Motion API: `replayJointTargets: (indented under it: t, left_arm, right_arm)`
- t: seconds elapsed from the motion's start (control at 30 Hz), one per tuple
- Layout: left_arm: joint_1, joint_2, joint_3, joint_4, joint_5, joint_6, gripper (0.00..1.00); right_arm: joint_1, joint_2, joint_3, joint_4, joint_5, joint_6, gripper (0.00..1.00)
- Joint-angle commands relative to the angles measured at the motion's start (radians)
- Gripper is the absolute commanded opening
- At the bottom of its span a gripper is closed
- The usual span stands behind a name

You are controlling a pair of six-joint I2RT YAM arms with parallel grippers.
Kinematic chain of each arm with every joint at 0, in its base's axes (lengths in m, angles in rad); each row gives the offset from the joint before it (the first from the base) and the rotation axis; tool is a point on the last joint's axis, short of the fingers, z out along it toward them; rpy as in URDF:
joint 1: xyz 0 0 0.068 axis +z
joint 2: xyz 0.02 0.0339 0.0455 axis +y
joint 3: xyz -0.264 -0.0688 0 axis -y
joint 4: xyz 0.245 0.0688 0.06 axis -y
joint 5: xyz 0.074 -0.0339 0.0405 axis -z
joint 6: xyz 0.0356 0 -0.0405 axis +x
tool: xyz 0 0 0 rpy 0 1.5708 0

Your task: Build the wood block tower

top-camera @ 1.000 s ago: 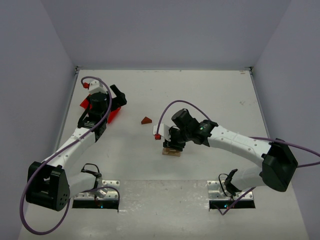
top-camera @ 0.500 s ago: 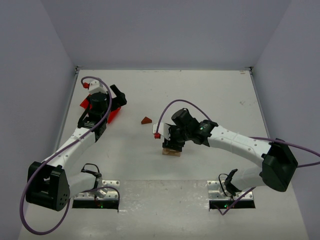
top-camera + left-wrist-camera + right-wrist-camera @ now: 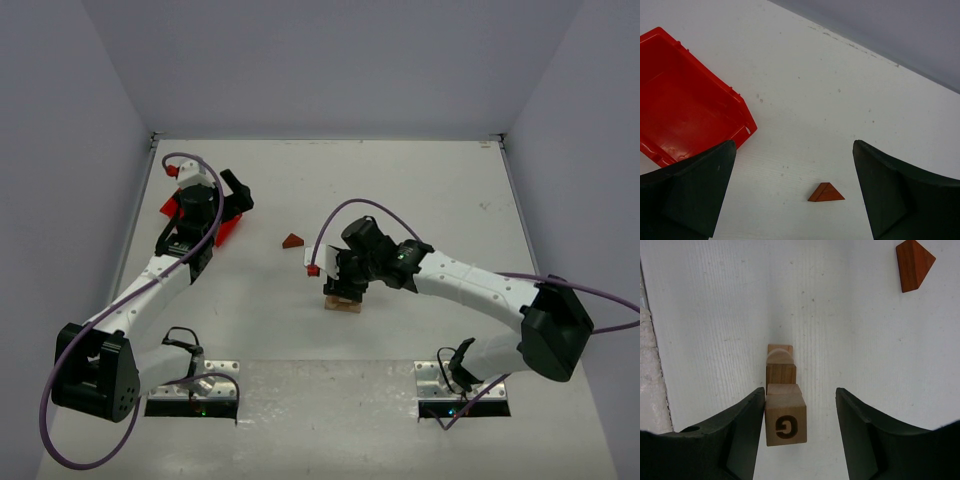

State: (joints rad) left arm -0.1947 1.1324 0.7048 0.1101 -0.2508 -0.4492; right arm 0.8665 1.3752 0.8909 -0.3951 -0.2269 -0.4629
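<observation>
The wood block tower (image 3: 342, 304) stands in the middle of the table. In the right wrist view it is a pale stack with a rounded block (image 3: 780, 356) lower down and a cube marked G (image 3: 785, 422) on top. My right gripper (image 3: 800, 405) hangs over it, open. Its left finger (image 3: 747, 430) lies against the cube's side and its right finger (image 3: 865, 435) stands well apart. The dark reddish-brown triangular piece (image 3: 292, 241) lies alone on the table, also seen as the triangular piece (image 3: 826, 192) below my open, empty left gripper (image 3: 794, 150).
A bright red plastic bin (image 3: 685, 115) sits at the left, the same bin (image 3: 225, 228) lying partly under the left arm in the top view. Grey walls close the table's back and sides. The arm bases (image 3: 190, 385) are bolted at the near edge.
The right gripper has barely moved over the tower. The left arm and the triangular piece have not moved.
</observation>
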Motion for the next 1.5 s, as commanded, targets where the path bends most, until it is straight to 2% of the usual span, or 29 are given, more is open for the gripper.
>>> replayJointTargets:
  t: [0.0,0.17,0.3,0.43,0.47,0.5,0.6,0.67,0.8,0.9,1.0,1.17,1.23,1.37,1.47]
  left_arm:
    - [0.014,-0.009,-0.002,0.058,0.004,0.006,1.00]
    - [0.014,-0.010,-0.002,0.062,0.015,0.007,1.00]
    - [0.014,-0.016,0.002,0.063,0.039,0.010,1.00]
    - [0.014,-0.028,0.007,0.066,0.081,0.009,1.00]
    - [0.014,-0.035,0.010,0.059,0.082,0.002,1.00]
    - [0.014,-0.041,0.015,0.054,0.087,-0.002,1.00]
    - [0.012,-0.047,0.030,0.040,0.114,-0.002,1.00]
    - [0.014,-0.054,0.043,0.012,0.118,-0.012,1.00]
    - [0.014,-0.044,0.076,-0.028,0.122,-0.020,1.00]
    - [0.014,-0.026,0.084,-0.030,0.134,-0.029,1.00]
    - [0.013,0.018,0.099,-0.011,0.179,-0.020,1.00]
    - [0.002,0.148,0.161,-0.021,0.260,0.001,1.00]
    - [-0.026,0.218,0.179,-0.023,0.278,-0.014,1.00]
    - [-0.100,0.328,0.237,-0.047,0.245,-0.007,1.00]
    - [-0.147,0.424,0.275,-0.085,0.206,-0.019,1.00]
  right_arm:
    - [0.005,0.009,0.009,0.044,0.009,0.000,0.59]
    - [0.005,-0.001,0.043,0.030,-0.030,0.012,0.60]
    - [0.005,-0.016,0.092,0.016,-0.072,0.026,0.64]
    - [0.003,-0.040,0.151,0.037,-0.101,0.058,0.82]
    - [0.004,-0.046,0.181,0.051,-0.103,0.073,0.93]
    - [0.005,-0.052,0.199,0.063,-0.102,0.085,0.99]
    - [0.005,-0.071,0.225,0.106,-0.092,0.128,0.99]
    - [0.005,-0.089,0.247,0.192,-0.049,0.210,0.99]
    - [0.005,-0.067,0.327,0.283,0.205,0.291,0.99]
    - [0.005,-0.020,0.442,0.243,0.462,0.373,0.99]
    - [-0.003,-0.019,0.396,0.246,0.621,0.540,0.99]
    - [-0.069,-0.110,0.226,0.255,0.673,0.688,0.99]
    - [-0.142,-0.160,0.152,0.249,0.669,0.769,0.99]
    - [-0.228,-0.210,0.042,0.251,0.625,0.803,0.99]
    - [-0.282,-0.202,0.022,0.251,0.611,0.802,0.99]
